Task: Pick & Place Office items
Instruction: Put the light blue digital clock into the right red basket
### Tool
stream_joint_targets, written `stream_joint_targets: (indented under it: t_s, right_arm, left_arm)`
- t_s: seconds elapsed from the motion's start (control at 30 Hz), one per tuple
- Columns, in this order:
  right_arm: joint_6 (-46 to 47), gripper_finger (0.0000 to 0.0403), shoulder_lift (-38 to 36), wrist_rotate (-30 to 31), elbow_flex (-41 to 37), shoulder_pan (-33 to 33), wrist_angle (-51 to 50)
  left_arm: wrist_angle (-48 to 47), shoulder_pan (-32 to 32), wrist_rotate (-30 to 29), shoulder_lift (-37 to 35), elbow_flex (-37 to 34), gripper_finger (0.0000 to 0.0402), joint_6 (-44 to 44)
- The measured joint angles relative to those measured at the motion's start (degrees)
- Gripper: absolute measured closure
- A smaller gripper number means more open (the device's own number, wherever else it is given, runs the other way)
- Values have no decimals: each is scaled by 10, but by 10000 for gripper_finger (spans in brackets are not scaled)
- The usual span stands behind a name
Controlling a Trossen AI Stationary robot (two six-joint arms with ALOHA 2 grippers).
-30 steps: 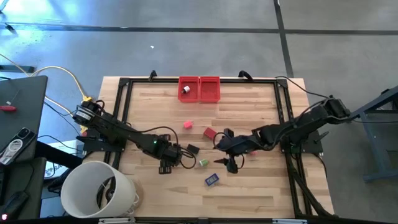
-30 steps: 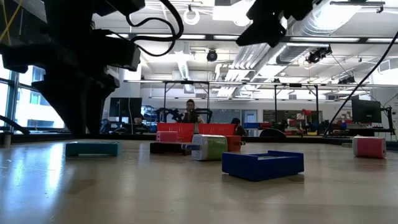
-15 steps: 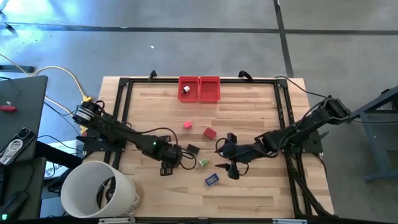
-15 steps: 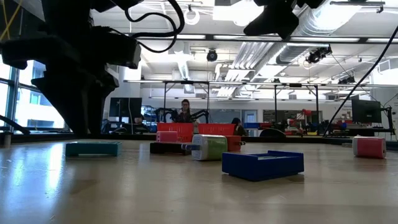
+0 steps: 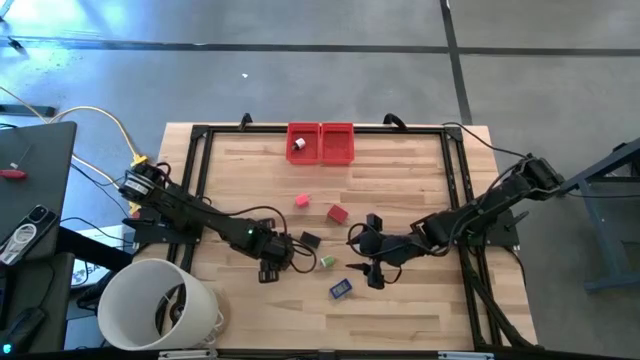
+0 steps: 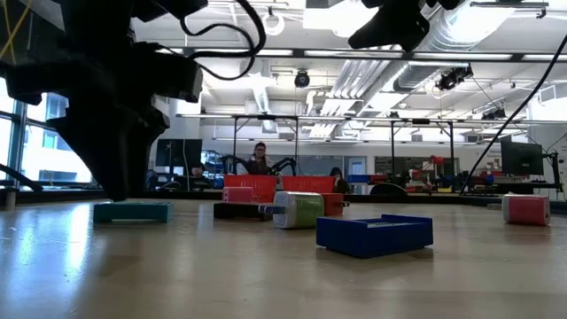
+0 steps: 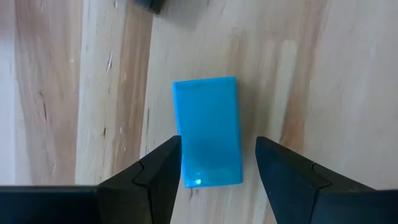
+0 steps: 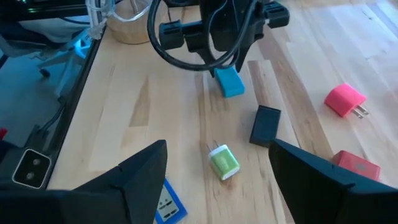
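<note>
1. Since the earlier high view, the right arm has drawn back toward the bench's near-centre; the right gripper [image 5: 376, 262] now hangs above the wood between the red piece [image 5: 337, 213] and the dark blue piece [image 5: 341, 288]. The left arm has barely shifted.
2. Left gripper [image 7: 217, 163]: fingers [image 7: 163, 171] partly open, straddling the teal piece [image 7: 208, 132], one finger on each long side. Whether the fingers touch it, I cannot tell. The piece lies flat on the bench [image 5: 400, 300].
3. Right gripper: fingers [image 8: 140, 171] wide apart, nothing between them.
4. From the right wrist view: the green-and-white piece [image 8: 223, 160] lies just ahead, the black piece [image 8: 266, 126] near it, the pink piece [image 8: 344, 100] farther off, well apart from both.
5. In the high view the green piece sits between the two grippers, with the black piece [image 5: 311, 240] just beside the left gripper.
6. Two red bins [image 5: 321, 142] stand at the far edge; a white piece [image 5: 298, 145] lies in the left-hand one.
7. A white bucket [image 5: 155, 305] stands off the near-left corner.
8. Low view: a person [image 6: 259, 158] shows in the room behind.
</note>
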Motion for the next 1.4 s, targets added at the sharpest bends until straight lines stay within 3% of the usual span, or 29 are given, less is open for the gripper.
stream_joint_targets:
  t_s: [0.8,1.17,1.4]
  right_arm:
    - [30,133,0,-1,0,0,-10]
    - [28,133,0,-29,0,0,-9]
    - [22,133,0,-31,0,0,-10]
  left_arm:
    - [7,2,-9,51,2,204,0]
    - [9,0,-1,52,1,251,-4]
    - [16,-1,-25,41,12,247,7]
